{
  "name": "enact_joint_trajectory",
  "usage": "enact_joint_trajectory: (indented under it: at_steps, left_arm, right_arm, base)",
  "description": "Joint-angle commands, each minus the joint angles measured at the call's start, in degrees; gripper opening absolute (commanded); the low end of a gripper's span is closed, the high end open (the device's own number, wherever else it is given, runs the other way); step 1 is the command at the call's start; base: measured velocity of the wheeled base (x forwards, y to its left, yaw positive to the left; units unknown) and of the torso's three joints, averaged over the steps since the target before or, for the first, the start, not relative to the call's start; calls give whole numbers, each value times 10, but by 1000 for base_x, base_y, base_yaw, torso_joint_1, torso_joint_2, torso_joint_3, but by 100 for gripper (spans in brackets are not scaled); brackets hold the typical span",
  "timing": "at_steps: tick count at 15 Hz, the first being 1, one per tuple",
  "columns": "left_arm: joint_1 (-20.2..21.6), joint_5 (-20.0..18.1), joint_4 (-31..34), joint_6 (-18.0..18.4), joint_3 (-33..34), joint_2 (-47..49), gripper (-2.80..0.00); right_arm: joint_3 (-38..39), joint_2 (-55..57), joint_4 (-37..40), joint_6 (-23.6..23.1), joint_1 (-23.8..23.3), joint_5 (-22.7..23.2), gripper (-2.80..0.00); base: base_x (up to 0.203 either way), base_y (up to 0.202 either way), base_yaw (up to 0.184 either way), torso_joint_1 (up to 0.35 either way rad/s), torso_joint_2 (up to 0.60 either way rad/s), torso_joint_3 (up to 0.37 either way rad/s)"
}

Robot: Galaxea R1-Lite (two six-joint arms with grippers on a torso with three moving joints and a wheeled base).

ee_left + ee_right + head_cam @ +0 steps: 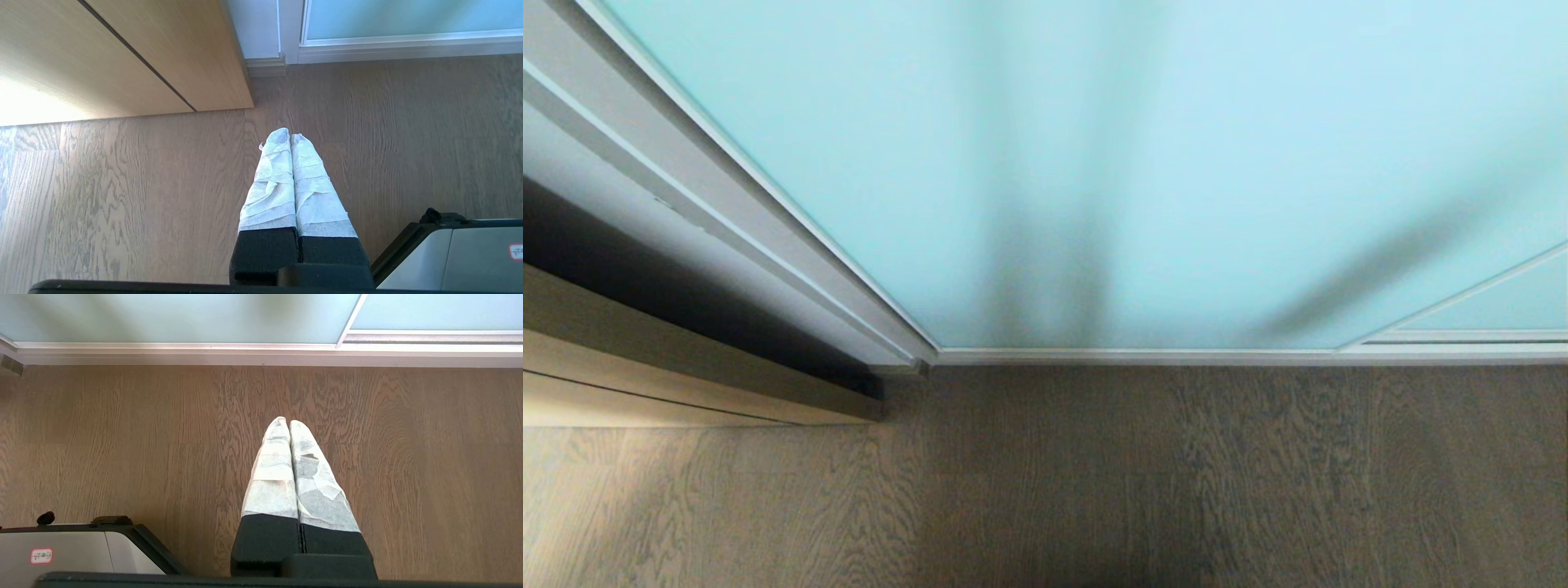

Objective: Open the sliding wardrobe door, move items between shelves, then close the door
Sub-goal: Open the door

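At 12 o'clock from the robot, sliding wardrobe door [1094, 163] stands closed above floor [1094, 490]. Left gripper [290, 139] and right gripper [289, 424]: fingers pressed together, empty, parked over floor. Step 1 pending; next move needs 1 arm raised to the door frame.

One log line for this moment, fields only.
door: shut | left tool: shut, empty, over floor | right tool: shut, empty, over floor | cushion, shelves: unseen

2 glass door panels [1094, 163], 1 wood cabinet [122, 53], 2 grippers [290, 136].
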Motion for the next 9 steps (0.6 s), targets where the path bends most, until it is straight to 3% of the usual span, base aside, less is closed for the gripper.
enact_joint_trajectory:
  at_steps: [1, 9]
  left_arm:
    - [0, 0, 0, 0, 0, 1, -280]
    - [0, 0, 0, 0, 0, 1, -280]
  right_arm:
    - [0, 0, 0, 0, 0, 0, -280]
    - [0, 0, 0, 0, 0, 0, -280]
  base:
    - [0, 0, 0, 0, 0, 0]
    - [0, 0, 0, 0, 0, 0]
